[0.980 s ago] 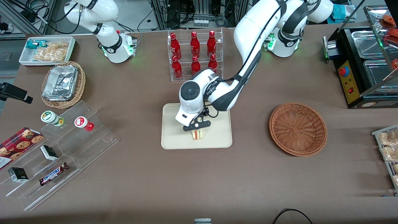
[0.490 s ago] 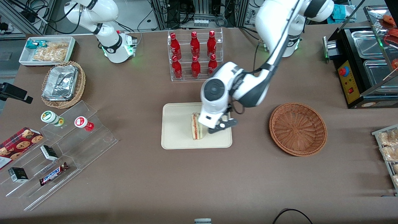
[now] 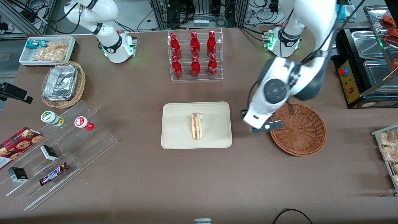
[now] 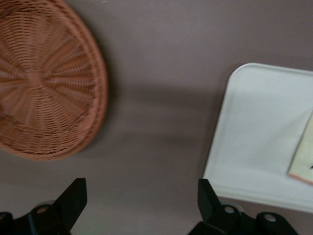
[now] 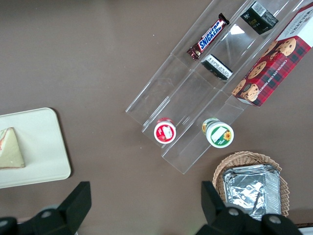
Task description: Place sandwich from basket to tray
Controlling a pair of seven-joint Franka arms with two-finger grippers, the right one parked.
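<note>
Looks like you're basically done: the clear-wrapped triangular sandwich (image 3: 196, 126) sits on the beige rectangular plastic tray (image 3: 177, 137), round reddish-brown wicker basket (image 3: 303, 137) holds nothing, and your end effector (image 3: 266, 127) hangs spread apart, gripping nothing, between them above the table.

Six red bottles (image 3: 195, 56) stand in a clear rack, two tiers. Toward the parked arm's end of the table: white snack bin (image 3: 46, 50), tan wicker basket of foil containers (image 3: 62, 84), and a stepped acrylic stand (image 3: 77, 146) with two lidded cups (image 3: 49, 117), Snickers bar (image 3: 53, 174) and cookie box (image 3: 18, 143). Toward the working arm's end: black warmer with steel pans (image 3: 367, 62).
</note>
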